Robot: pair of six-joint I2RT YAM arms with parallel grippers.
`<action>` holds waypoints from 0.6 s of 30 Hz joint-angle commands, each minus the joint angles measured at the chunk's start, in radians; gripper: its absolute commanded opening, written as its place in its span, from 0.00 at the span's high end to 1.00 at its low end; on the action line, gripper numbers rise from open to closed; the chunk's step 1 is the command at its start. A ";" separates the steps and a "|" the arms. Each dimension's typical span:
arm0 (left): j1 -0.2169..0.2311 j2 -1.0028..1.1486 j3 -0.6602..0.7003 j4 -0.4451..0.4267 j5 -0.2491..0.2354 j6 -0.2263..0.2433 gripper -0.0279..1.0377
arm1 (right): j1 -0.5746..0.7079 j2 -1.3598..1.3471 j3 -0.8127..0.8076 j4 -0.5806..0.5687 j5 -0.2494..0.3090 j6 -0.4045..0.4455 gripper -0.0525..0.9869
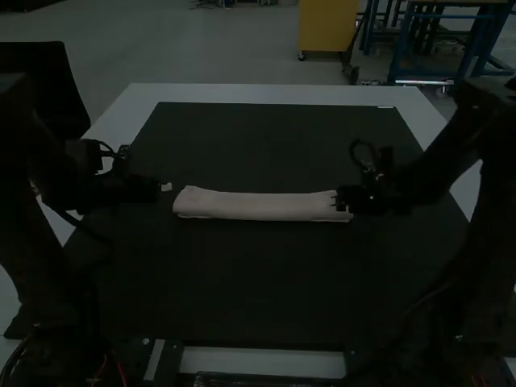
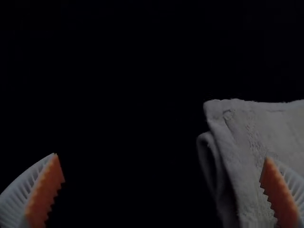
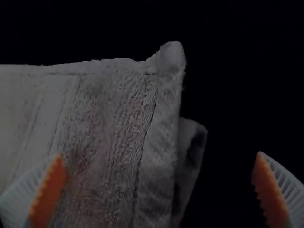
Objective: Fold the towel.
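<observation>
The dark mat [image 1: 250,282] bears the towel [image 1: 262,206], folded into a long, narrow strip between the two arms. The right gripper [image 1: 342,198] is at the strip's right end, one finger over the cloth, its pads wide apart, gripping nothing. The left gripper [image 1: 167,187], likewise spread and empty, is just beside the left end.

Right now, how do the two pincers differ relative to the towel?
In the high view, the left pincer sits off one end of the towel; the right pincer overlaps the other. Wrist views: mostly dark mat across the left pincer's gap, mostly towel across the right pincer's. Both open.
</observation>
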 commanded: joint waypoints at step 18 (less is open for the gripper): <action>0.022 -0.069 0.002 -0.006 0.019 -0.050 0.06 | 0.053 0.087 0.063 0.000 -0.076 -0.025 0.97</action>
